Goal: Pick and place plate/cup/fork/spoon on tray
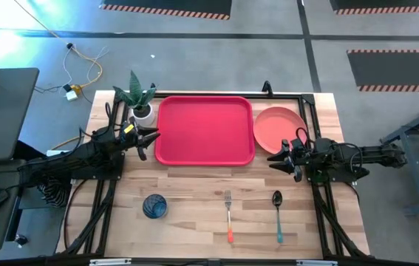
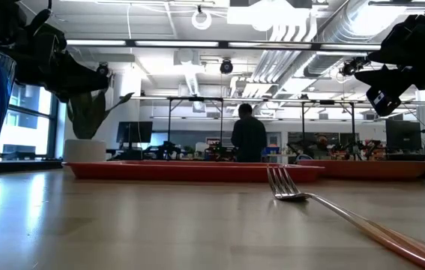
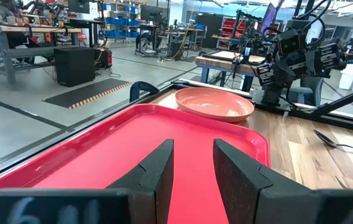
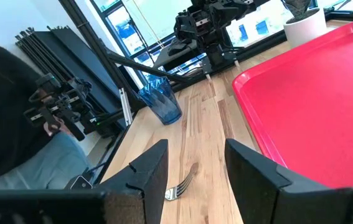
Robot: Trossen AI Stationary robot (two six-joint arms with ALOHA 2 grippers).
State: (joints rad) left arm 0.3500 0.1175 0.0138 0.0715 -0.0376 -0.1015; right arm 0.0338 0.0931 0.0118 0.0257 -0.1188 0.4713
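Observation:
The red tray (image 1: pixel 204 130) lies flat at the table's far middle. The pink plate (image 1: pixel 279 128) rests on the wood right of it. The blue cup (image 1: pixel 154 206) stands upright near the front left. The fork (image 1: pixel 228 216) with an orange handle and the spoon (image 1: pixel 277 216) with a teal handle lie side by side at the front middle. My left gripper (image 1: pixel 147 143) hovers open at the tray's left edge. My right gripper (image 1: pixel 283 157) hovers open just near of the plate. Both hold nothing.
A white pot with a green plant (image 1: pixel 140 103) stands at the far left corner, beside the tray. Bare wood lies between the tray and the cutlery. A person (image 2: pixel 249 136) stands in the room beyond the table.

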